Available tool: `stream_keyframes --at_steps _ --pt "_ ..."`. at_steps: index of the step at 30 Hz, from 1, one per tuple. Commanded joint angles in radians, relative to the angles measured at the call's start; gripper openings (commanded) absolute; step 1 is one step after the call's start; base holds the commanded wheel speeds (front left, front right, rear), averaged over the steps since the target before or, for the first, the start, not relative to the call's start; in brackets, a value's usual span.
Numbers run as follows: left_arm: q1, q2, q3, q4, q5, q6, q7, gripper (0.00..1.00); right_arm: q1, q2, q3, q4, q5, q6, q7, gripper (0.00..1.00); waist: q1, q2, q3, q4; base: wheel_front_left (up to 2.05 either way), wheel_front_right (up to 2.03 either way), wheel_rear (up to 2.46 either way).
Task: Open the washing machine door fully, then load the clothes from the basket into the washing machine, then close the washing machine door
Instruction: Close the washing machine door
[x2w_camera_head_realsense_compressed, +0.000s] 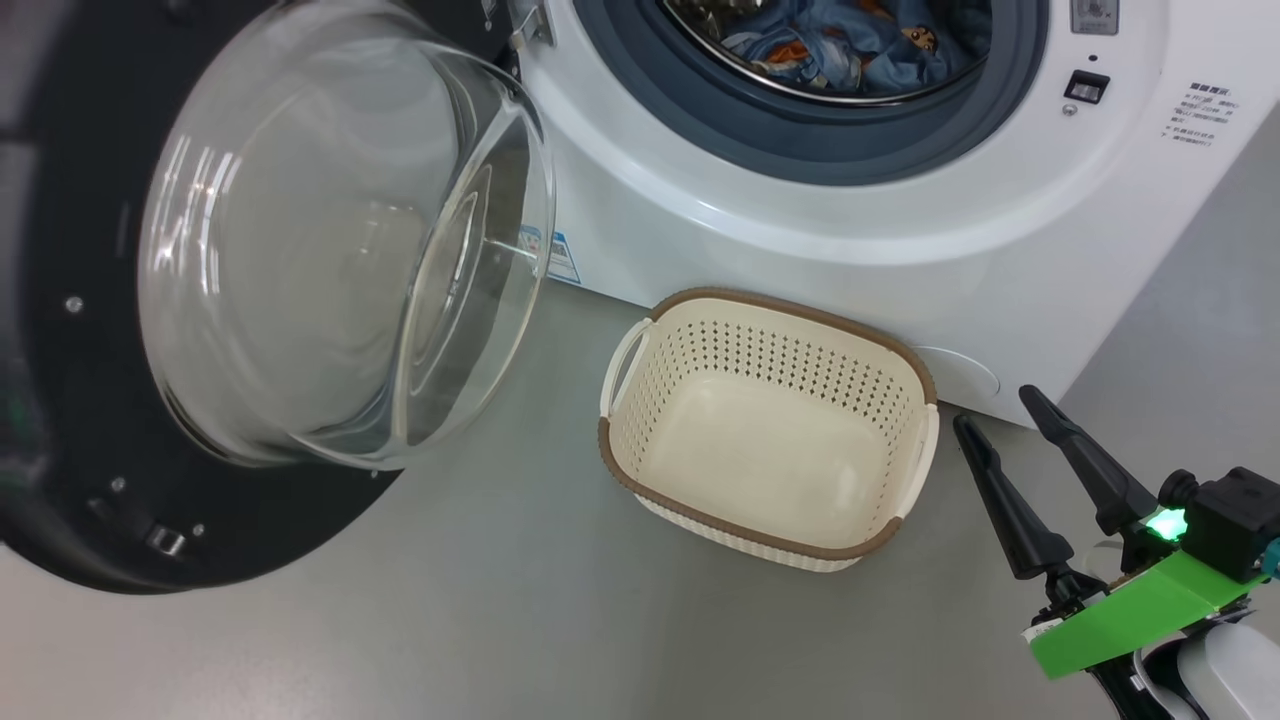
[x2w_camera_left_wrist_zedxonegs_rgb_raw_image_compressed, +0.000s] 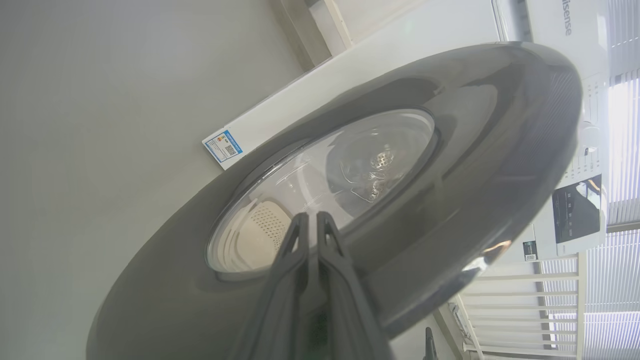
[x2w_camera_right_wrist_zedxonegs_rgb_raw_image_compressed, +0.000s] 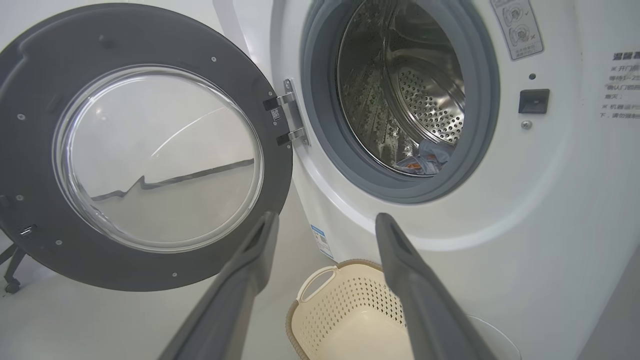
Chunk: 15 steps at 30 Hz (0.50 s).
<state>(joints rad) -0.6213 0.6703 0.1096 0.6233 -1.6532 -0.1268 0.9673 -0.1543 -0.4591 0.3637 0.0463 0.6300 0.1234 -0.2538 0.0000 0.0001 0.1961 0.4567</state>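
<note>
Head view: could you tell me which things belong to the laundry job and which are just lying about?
Job: washing machine, washing machine door (open), clothes (loaded), basket (empty), right gripper.
Just there: blue sticker, printed label.

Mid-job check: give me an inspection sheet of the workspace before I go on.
Surface: grey floor.
Job's things: door wide open; basket empty, on the floor before the machine; clothes inside the drum.
Clutter: nothing seen.
Grippers: left gripper shut, at the door's outer face; right gripper open, holding nothing.
Cables: nothing seen.
Surroundings: window blinds beyond the machine.
</note>
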Motion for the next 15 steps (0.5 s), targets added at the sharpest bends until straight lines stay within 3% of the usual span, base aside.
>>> stream_keyframes --at_steps 1,15 --pt "0.003 0.055 0.028 -0.044 -0.006 -0.004 0.021 0.0 0.013 -0.008 0.006 -0.021 0.01 0.007 -0.008 1.0 0.0 -0.0001 -0.008 -0.003 0.0 0.0 0.0" --pt "0.057 0.034 0.0 -0.181 0.001 -0.004 0.1 0.0 0.048 0.022 -0.025 -0.026 0.007 0.007 -0.008 1.0 0.0 -0.0001 -0.068 -0.051 0.0 0.0 0.0"
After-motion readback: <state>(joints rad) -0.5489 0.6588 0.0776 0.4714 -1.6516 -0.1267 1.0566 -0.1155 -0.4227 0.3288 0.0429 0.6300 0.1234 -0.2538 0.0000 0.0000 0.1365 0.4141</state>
